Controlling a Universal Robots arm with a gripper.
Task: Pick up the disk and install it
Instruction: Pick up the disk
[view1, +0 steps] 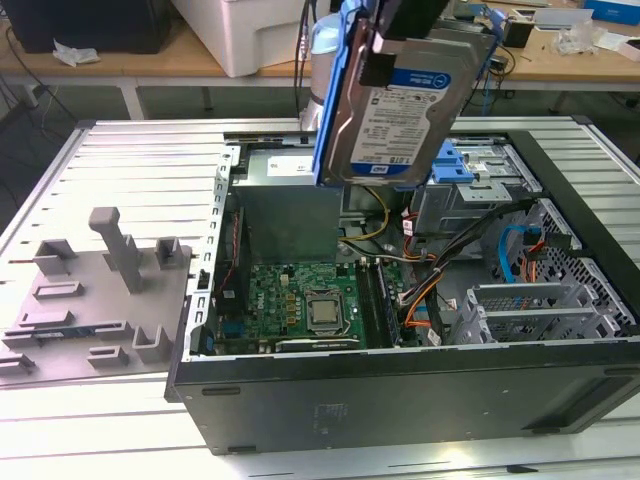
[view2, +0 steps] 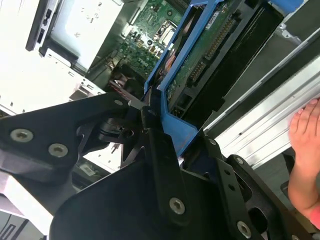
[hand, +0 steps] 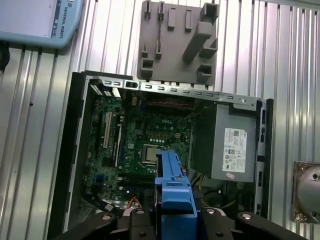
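Pincer (view2: 169, 126) seemingly tight on the disk (view1: 395, 112), above computer case (view1: 400, 398)

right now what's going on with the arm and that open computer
The robot arm's tool is shut on the disk, a silver hard drive in a blue frame, and holds it in the air above the open computer case. It is not yet installed. A grey plate lies on the table beside the case, and a person's hand is near the table.

The black metal gripper (view1: 392, 45) hangs high, jaws clamped on the blue-framed silver rectangular disk (view1: 395, 120) dangling upright below it.
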